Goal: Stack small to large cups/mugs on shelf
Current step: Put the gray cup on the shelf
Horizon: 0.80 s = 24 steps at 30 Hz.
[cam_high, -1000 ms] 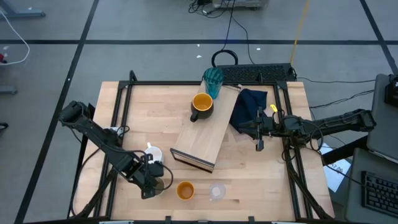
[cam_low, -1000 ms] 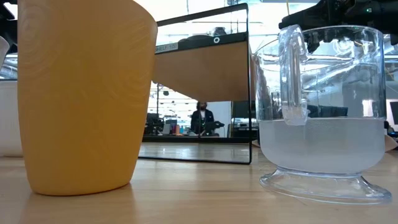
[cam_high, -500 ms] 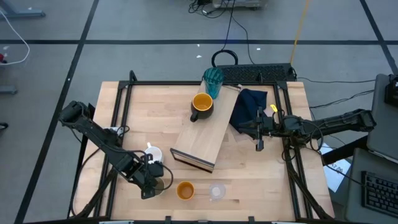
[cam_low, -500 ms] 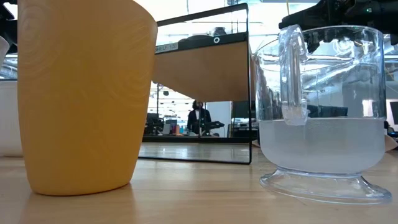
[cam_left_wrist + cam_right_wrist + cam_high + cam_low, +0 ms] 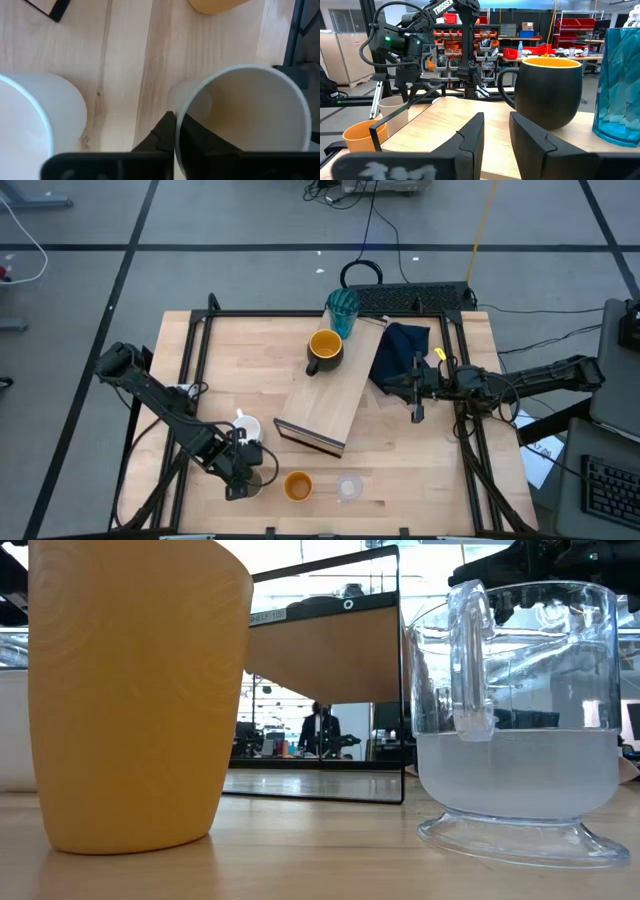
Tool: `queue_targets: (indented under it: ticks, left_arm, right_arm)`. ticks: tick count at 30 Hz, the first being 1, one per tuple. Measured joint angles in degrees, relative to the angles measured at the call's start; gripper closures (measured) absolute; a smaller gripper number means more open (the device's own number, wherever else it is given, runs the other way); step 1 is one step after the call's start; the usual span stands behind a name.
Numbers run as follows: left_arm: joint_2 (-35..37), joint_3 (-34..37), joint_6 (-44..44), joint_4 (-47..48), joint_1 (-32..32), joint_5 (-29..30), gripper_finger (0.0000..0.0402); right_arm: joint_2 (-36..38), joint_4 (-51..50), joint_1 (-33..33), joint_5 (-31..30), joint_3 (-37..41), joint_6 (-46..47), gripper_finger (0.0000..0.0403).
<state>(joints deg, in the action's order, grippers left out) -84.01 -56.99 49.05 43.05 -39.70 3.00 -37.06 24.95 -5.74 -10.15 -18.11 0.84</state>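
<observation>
The beige cup (image 5: 264, 476) stands upright on the table near the front edge, and my left gripper (image 5: 175, 135) is shut on its rim. Just behind it is the white mug (image 5: 246, 427). To its right stand the orange cup (image 5: 297, 486) and the small clear glass (image 5: 349, 488). The light-wood shelf (image 5: 335, 395) lies slantwise mid-table. The dark mug with the yellow inside (image 5: 325, 349) stands on the shelf's far end, with the teal tumbler (image 5: 343, 310) behind it. My right gripper (image 5: 495, 132) hovers open at the table's right, pointing level toward the shelf. My left gripper pinches the beige cup's wall at the rim (image 5: 176, 117), on the side toward the white mug. One finger (image 5: 200, 145) is inside the cup and the other (image 5: 157, 140) outside. The fingers come steeply from above. The cup stands upright on the table.
A navy cloth (image 5: 402, 352) lies right of the shelf, under my right arm. The white mug (image 5: 35, 115) stands close beside the held cup, and the orange cup (image 5: 215, 4) is a little farther off. A black frame borders the table.
My left gripper has shut on the beige cup's rim without shifting from its place. The cup stands where it stood.
</observation>
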Motion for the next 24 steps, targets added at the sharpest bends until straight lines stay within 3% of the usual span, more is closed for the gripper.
queue_targets:
  ticks: [24]
  left_arm:
    - [0.0, -0.1, -3.3, 1.4, 0.5, -2.1, 0.0397]
  right_arm:
    - [0.0, 0.0, 0.0, 0.0, 0.0, -0.2, 0.0319]
